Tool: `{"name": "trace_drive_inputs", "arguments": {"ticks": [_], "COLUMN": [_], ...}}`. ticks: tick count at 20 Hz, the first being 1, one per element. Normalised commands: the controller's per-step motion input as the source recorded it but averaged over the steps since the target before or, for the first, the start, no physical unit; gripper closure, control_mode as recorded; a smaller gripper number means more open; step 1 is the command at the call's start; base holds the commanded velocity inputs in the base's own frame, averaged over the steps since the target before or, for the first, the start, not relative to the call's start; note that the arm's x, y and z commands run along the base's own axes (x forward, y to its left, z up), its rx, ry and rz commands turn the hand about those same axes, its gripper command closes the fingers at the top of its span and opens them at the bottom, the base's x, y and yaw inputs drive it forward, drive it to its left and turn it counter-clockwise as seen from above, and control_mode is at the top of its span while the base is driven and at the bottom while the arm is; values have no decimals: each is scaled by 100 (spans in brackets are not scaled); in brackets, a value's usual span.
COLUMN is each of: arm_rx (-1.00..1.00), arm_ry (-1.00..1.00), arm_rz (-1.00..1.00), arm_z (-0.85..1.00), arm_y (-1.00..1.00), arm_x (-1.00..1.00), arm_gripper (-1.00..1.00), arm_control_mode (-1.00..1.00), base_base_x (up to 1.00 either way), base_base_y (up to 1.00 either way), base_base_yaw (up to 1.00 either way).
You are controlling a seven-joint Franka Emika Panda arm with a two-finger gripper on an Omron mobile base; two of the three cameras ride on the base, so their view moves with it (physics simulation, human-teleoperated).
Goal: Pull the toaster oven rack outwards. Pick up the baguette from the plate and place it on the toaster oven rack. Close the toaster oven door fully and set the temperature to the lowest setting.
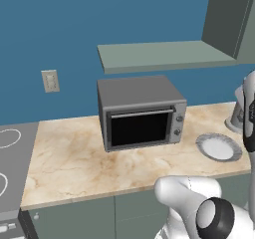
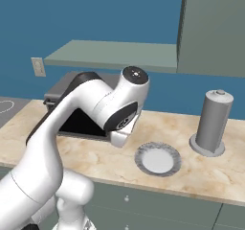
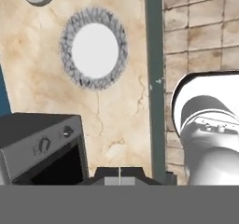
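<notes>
Down on the tabletop (image 1: pixel 74 158), the toaster oven (image 3: pixel 42 146) sits just beside the jaws. Its knobs (image 3: pixel 44 144) are close. The jaws are pressed together, holding nothing.

One toaster oven (image 1: pixel 141 112), one plate (image 1: pixel 219 147), one grey canister (image 2: pixel 213 122).

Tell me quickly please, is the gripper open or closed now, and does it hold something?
Gripper: closed, fingertips together, holding nothing.

No legible text, labels or numbers anywhere.
</notes>
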Motion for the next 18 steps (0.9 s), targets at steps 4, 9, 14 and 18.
{"name": "trace_drive_inputs", "arguments": {"ticks": [4,9,14,18], "arm_rx": [-12,-14,-12,-13], "arm_ry": [-11,-25,-18,-1], "arm_rz": [34,32,33,35], "arm_z": [11,0,0,0], "arm_y": [25,36,34,24], "arm_x": [0,-1,0,4], "arm_gripper": [100,100,100,100], "arm_control_mode": [-100,-100,-100,-100], "base_base_x": [0,0,0,0], "base_base_y": [0,0,0,0], "base_base_yaw": [0,0,0,0]}}
